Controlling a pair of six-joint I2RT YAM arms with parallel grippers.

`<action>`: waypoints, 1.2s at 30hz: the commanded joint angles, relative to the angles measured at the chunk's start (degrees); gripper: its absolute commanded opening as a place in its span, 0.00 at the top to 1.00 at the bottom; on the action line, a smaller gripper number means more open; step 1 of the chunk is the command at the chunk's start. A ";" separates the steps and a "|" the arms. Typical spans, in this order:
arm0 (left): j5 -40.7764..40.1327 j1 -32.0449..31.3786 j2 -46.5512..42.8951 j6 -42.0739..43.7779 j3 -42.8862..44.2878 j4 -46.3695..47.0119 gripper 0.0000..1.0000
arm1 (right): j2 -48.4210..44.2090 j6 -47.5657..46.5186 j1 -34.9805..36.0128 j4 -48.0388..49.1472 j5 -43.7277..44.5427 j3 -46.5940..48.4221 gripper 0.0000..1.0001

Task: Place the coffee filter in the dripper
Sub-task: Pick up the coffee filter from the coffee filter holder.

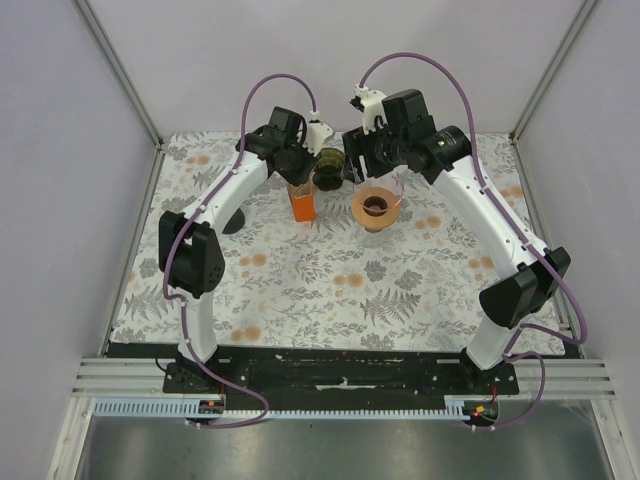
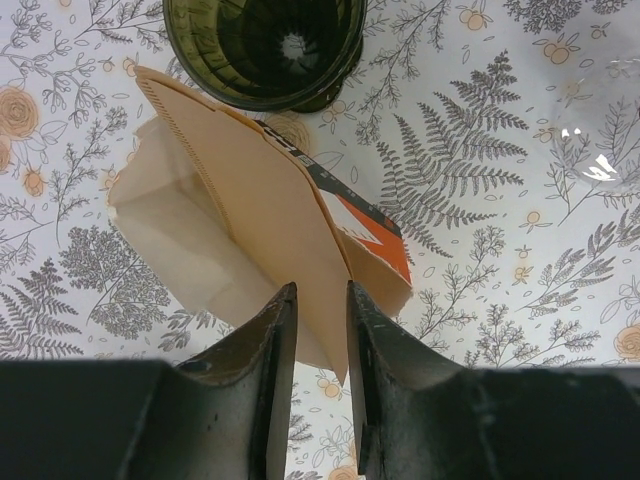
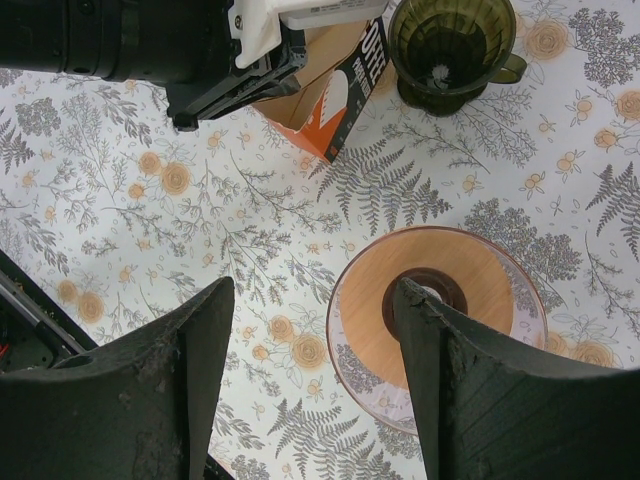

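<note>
A tan paper coffee filter [image 2: 260, 210] sticks up out of the orange filter box [image 2: 385, 250]. The box stands on the floral cloth just in front of the dark green glass dripper [image 2: 265, 50]. My left gripper [image 2: 322, 290] hangs over the box with its fingers a narrow gap apart. The filter's pointed corner lies in that gap, and the cloth shows beside it. From above, the left gripper [image 1: 300, 168] is over the box [image 1: 302, 205], beside the dripper [image 1: 328, 168]. My right gripper [image 3: 312, 290] is open and holds nothing, above the cloth to the dripper's [image 3: 450, 45] right.
A glass server with a round wooden collar [image 3: 440, 310] stands under the right gripper's right finger, and from above it sits right of the box [image 1: 377, 208]. The left arm's wrist [image 3: 200, 50] crosses the top of the right wrist view. Walls close in the table on three sides.
</note>
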 commanded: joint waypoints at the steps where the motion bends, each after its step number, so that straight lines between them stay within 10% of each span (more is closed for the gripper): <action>1: -1.75 0.06 0.29 2.23 2.65 0.70 0.67 | -0.43 -0.69 -0.12 0.49 -0.80 0.26 0.28; 26: 2.56 0.76 2.75 -3.13 2.75 1.58 0.46 | -0.52 -0.61 -0.12 0.49 -0.54 1.31 0.28; 36: -0.60 0.58 2.84 -2.07 2.30 0.88 0.95 | -0.52 -0.70 -0.12 0.40 -0.62 1.93 0.28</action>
